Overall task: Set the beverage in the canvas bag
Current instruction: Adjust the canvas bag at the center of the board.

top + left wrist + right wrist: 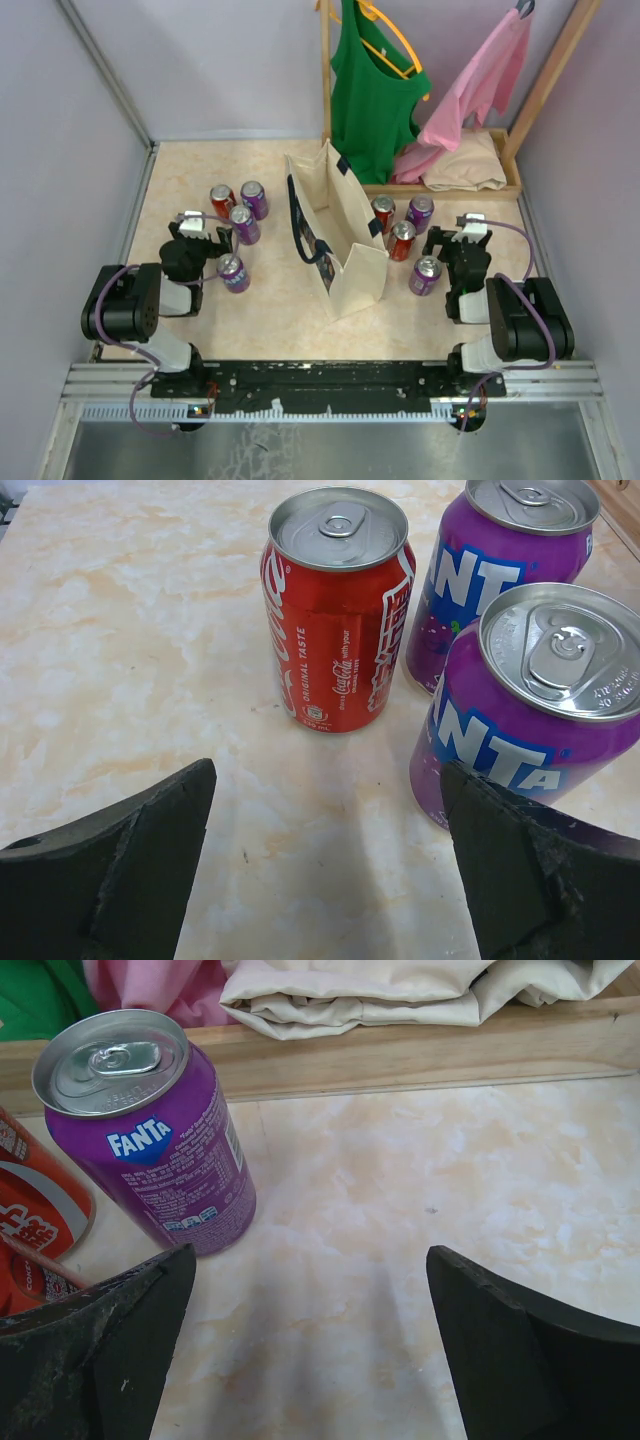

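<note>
Both stand spread and empty. The left gripper (325, 880) has an upright Coca-Cola can (335, 610) straight ahead of its gap; the right gripper (310, 1350) has its Fanta can (150, 1130) ahead, off left. The canvas bag (358, 280) stands rightward of the left gripper, which is probably better aligned.

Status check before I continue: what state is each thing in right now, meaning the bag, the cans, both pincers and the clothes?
canvas bag: upright, mouth open
left four cans: all standing upright, outside the bag
right four cans: all standing upright, outside the bag
left pincer: open, holding nothing
right pincer: open, holding nothing
green top: hanging
pink top: hanging
beige cloth: folded, lying flat
</note>
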